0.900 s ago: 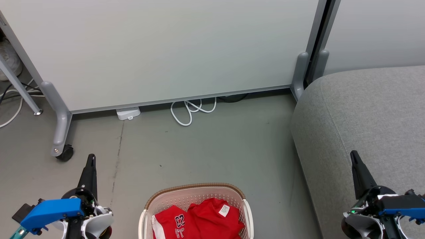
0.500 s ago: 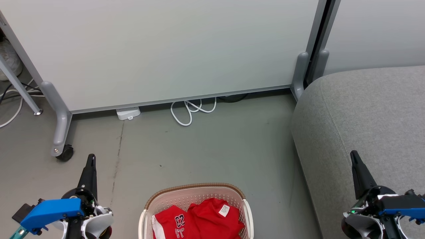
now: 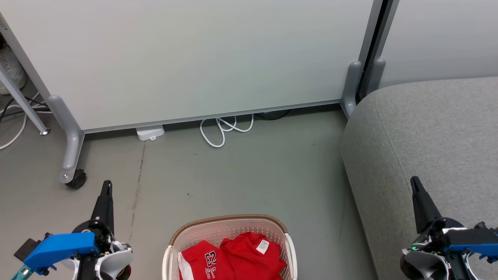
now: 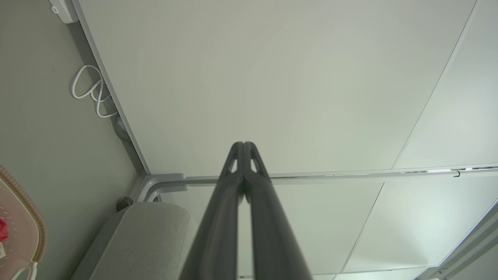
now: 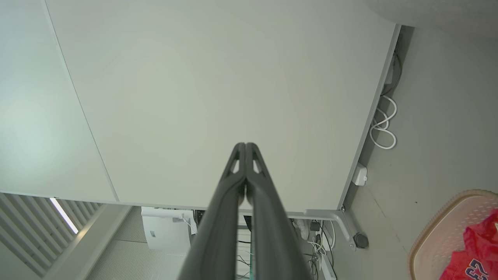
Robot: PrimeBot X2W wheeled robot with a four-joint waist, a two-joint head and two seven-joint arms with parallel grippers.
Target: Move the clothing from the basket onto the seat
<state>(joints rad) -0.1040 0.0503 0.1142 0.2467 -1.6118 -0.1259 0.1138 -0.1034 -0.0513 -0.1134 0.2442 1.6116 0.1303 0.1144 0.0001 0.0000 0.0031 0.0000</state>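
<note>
1. In the head view the basket (image 3: 229, 219) is seen on the floor (image 3: 253, 175) at the bottom edge, with the clothing (image 3: 233, 260) bundled inside it. The jersey (image 3: 200, 264) lies towards the basket's left side and the tagged garment (image 3: 253, 254) is heaped against it on the right. The seat (image 3: 428, 136) is found to the right of the basket, apart from it, with bare floor between. The left gripper (image 3: 106, 186) is held left of the basket and the right gripper (image 3: 414, 182) right of it, seen against the seat. Both are pressed fully together and nothing is held.
2. In the left wrist view the left gripper's fingers are shown closed tip to tip and empty, aimed at the pale panel (image 4: 272, 77) beyond the basket. A slice of the basket's rim is caught at the lower left corner.
3. In the right wrist view the right gripper is likewise shown closed and empty, and the basket with red cloth in it is caught at the lower right corner.
4. The clothing is judged light, soft and limp: it can be expected to sag and trail when lifted, and one piece may be dragged along by the other. A raised fold on top of the heap, such as the one by the white tag, is judged the best place to pinch, once a gripper has been opened
</note>
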